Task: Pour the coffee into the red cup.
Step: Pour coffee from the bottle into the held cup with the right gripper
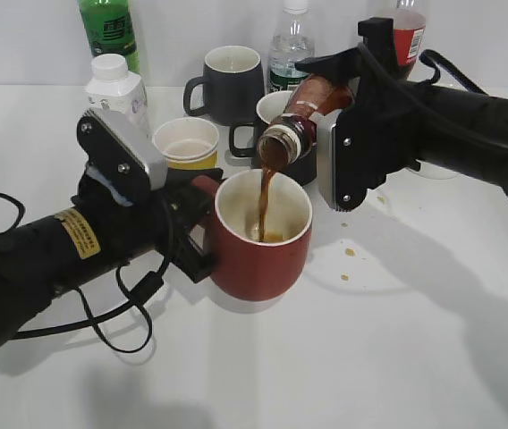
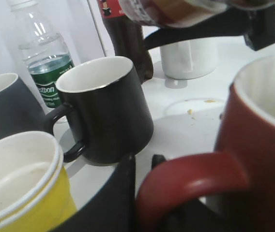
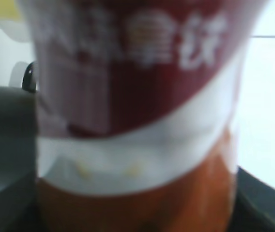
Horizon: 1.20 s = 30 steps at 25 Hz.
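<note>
The pour is under way: a brown stream falls from the coffee bottle [image 1: 303,112] into the red cup [image 1: 263,237], and only a shallow pool is seen at the cup's bottom, so most of the filling is judged to remain. The bottle is tilted mouth-down just above the cup's rim and is clamped in the right gripper [image 1: 330,94], its label filling the right wrist view. The cup's handle [image 2: 190,179] is gripped by the left gripper [image 1: 196,219], so the cup is steadied. Behind the cup stand 2 black mugs [image 1: 227,80] and a yellow paper cup [image 1: 187,143]. A few brown drops [image 1: 350,252] lie to the cup's right, suggesting some spilling.
</note>
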Tool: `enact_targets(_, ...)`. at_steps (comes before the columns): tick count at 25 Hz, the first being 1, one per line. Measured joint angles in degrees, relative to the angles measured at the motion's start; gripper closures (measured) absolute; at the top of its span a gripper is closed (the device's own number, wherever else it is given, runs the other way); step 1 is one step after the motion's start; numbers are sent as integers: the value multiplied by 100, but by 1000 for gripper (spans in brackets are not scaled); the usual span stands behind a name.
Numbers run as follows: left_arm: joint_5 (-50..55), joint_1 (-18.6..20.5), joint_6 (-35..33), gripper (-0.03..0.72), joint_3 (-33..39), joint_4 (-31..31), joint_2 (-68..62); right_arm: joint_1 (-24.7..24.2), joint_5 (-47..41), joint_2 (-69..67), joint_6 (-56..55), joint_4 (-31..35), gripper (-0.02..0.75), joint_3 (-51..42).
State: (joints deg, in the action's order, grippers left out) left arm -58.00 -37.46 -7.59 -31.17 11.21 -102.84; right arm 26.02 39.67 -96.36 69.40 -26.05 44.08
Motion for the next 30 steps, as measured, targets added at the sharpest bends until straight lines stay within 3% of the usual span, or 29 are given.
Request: enact_targets(30,-343,0,-4,617,406,269,0,0,101,0,743,-5,234,4)
